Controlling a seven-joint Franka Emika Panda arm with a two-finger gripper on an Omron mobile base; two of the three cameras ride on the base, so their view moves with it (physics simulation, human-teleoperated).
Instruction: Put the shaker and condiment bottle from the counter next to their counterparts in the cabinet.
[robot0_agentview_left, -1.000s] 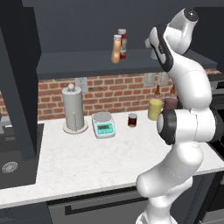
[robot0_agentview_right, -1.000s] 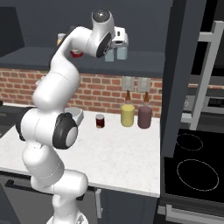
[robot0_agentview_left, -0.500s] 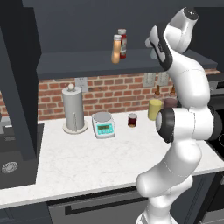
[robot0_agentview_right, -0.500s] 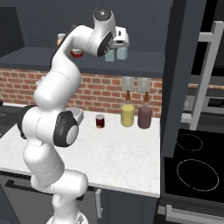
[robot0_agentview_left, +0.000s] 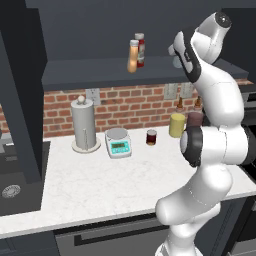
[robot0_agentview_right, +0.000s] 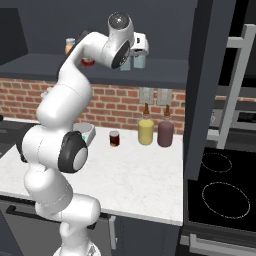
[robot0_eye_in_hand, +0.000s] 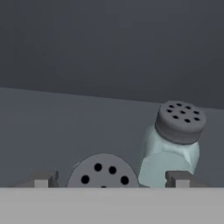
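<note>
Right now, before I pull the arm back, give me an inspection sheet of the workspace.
Surface: white marbled countertop; dark cabinet shelf board above it.
Job's things: slim orange-tan bottle upright on the shelf beside the red white-capped bottle; dark-capped blue-grey shaker on the shelf next to the pale blue shaker.
Clutter: paper towel holder, kitchen scale, small dark-red jar, yellow bottle and maroon bottle on the counter.
Grippers: hand open, fingers either side of the dark-capped shaker with gaps.
Cables: nothing seen.
Surroundings: brick wall, black stovetop.
</note>
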